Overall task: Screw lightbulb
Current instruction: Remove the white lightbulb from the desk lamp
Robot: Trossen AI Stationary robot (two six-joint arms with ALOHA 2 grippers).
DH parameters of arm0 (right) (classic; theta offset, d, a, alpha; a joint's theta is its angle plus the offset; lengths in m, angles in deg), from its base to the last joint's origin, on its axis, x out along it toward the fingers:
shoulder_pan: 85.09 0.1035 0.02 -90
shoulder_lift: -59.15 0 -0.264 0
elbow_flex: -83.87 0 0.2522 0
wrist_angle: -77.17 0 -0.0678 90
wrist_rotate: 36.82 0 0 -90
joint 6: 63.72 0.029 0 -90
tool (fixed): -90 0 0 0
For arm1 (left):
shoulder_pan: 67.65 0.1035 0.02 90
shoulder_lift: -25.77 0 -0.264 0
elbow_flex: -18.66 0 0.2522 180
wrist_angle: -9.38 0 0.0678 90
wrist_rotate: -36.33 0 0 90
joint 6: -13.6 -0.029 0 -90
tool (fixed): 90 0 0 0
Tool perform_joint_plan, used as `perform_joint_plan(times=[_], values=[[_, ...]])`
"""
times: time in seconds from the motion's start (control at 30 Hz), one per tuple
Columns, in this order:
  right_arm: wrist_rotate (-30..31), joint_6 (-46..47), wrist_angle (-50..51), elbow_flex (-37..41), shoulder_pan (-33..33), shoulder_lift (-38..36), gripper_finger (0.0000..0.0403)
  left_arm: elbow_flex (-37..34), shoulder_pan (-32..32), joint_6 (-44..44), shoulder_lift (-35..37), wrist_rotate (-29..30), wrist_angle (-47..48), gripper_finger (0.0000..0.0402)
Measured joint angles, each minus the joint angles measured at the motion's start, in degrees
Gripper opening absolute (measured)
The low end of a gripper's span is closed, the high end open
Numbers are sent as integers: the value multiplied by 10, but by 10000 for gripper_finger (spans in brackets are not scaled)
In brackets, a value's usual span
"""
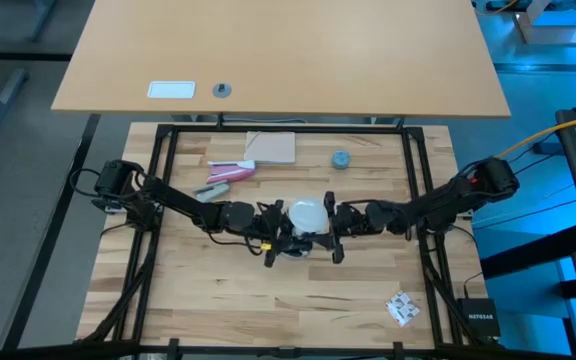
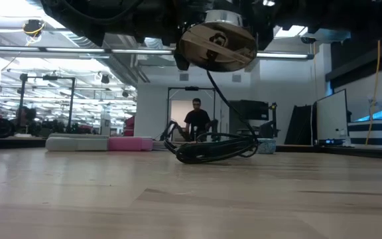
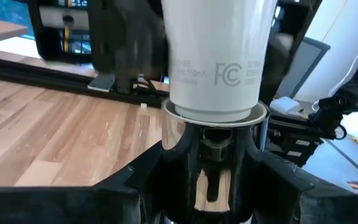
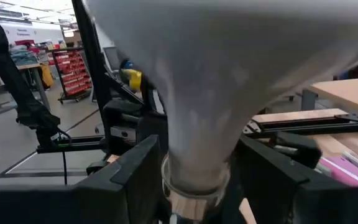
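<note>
The white lightbulb [image 1: 306, 212] stands upright at the table's middle, held above the table, its globe up. Its tapering neck [image 3: 219, 68] sits in the round silvery socket [image 3: 213, 117]. The socket's underside [image 2: 217, 45] hangs clear of the wood, and its black cord [image 2: 211, 149] drops to a coil on the table. My left gripper [image 1: 273, 238] reaches in from the left and is shut on the socket. My right gripper [image 1: 330, 232] reaches in from the right and is part open around the bulb. My left gripper pinches the socket's body [image 3: 211, 146] just under its silvery rim, one finger [image 3: 154, 168] on each side. The fingers come in level from the table's left. The socket is lifted clear of the table, opening up, with its cord hanging slack below. My right gripper has the narrow lower part of the bulb's cone [image 4: 197, 149], just above the socket's rim [image 4: 194, 190], between its two open fingers [image 4: 138, 168]. The fingers come in level from the table's right. The bulb stands upright in the socket.
Pink and grey items [image 1: 230, 172], a tan pad [image 1: 271, 147] and a small blue-grey cap [image 1: 340, 159] lie toward the far side. A crumpled wrapper [image 1: 401, 308] lies near right. Black frame rails [image 1: 413, 190] border the table. A person [image 2: 196, 119] stands far back in the room.
</note>
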Motion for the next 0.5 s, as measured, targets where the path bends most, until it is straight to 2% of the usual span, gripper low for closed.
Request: perform_joint_plan(times=[0.13, 0.33, 0.5], values=[[-2, -3, -20, -16, 0, 26, 209, 0, 0, 0, 0, 2, 4, 175], [-45, -44, -19, -33, 0, 31, 207, 1, -8, -4, 0, 1, 18, 175], [-65, -45, -6, -34, 0, 31, 169, 1, -20, -24, 0, 2, 19, 175]])
